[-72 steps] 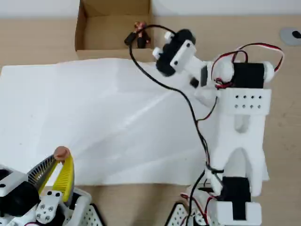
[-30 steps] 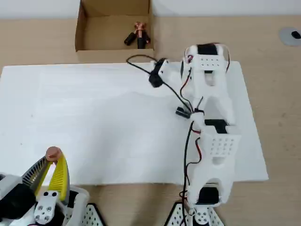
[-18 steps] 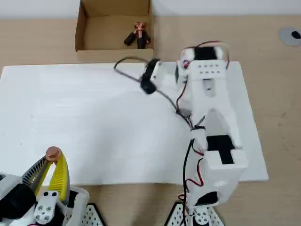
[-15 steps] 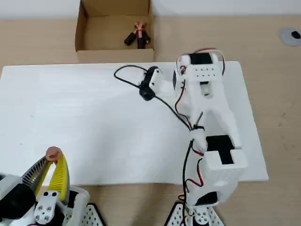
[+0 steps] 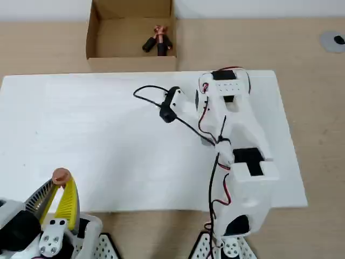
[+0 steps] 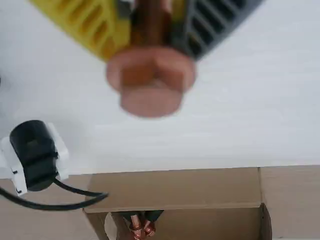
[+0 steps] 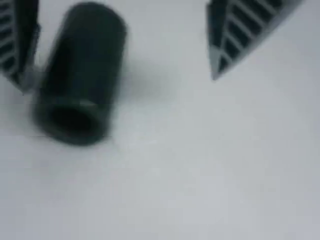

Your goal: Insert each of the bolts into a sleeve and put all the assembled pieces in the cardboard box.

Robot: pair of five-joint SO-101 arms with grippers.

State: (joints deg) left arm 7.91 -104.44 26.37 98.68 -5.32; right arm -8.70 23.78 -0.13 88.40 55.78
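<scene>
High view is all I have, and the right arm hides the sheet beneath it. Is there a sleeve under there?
Observer: Yes, a black sleeve lies on its side on the white sheet.
Operator: Placed for a grab?
Observer: The right gripper is open with a finger on each side; the sleeve lies close to one finger, well off the other.
Operator: And the left arm's hold?
Observer: The left gripper is shut on the shank of the copper bolt, just behind its hex head.

Right arm point(image 5: 253, 189): white shell, black servos, red wires, I note.
Camera cable point(image 5: 148, 86): black.
Left fingers point(image 5: 70, 202): one yellow, one grey, ribbed.
</scene>
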